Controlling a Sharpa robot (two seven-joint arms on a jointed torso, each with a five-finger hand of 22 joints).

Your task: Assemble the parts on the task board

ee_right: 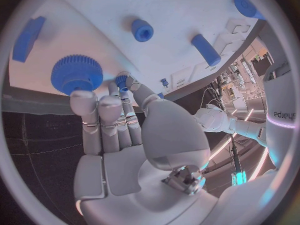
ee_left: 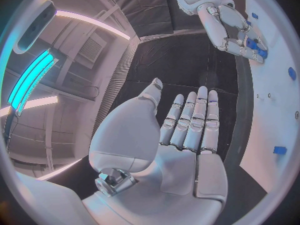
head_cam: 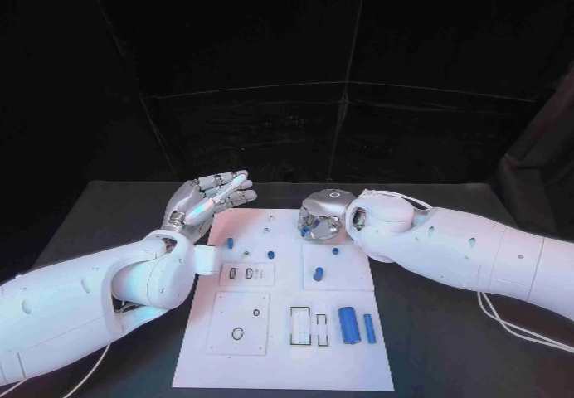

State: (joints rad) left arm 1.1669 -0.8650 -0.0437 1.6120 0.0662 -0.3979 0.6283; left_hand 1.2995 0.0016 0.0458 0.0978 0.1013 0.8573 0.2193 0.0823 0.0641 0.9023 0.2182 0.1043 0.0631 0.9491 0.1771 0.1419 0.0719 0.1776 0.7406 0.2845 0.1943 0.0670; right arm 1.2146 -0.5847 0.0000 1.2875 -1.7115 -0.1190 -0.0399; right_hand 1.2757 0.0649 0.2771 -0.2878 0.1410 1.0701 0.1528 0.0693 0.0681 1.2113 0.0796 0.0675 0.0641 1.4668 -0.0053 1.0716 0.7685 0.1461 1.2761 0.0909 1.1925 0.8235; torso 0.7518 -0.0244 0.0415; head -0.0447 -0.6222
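Observation:
The white task board lies in the middle of the black table. My right hand curls down onto its far end. In the right wrist view my right hand pinches a small blue part between thumb and a finger, just beside a blue gear lying on the board. My left hand is raised over the board's far left corner, fingers straight and apart from everything. My left hand holds nothing. Loose blue parts include a small peg, an oval piece and a long bar.
A thinner blue bar lies beside the long one, near white rectangular slots. Close to my right hand are a blue cylinder, a blue rod and a flat blue block. Black table surrounds the board.

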